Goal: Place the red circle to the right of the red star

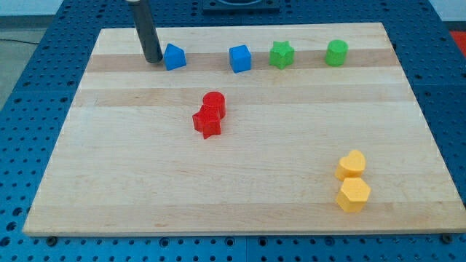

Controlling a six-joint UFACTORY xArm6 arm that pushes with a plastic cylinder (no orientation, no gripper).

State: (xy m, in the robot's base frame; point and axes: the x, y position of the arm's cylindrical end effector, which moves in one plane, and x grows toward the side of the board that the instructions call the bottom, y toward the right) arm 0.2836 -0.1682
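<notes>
On the pale, grained wooden board [109,182], the smooth red circle [214,102] touches the red star [207,122], just above it (slightly rightward). My tip [153,60], a bare dark rod with no jaws, stands far up-left of the star, beside a blue block [174,57].

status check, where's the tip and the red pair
My tip at the view's top left, touching the blue block. Red circle touching red star, just above it. Path between clear.
</notes>
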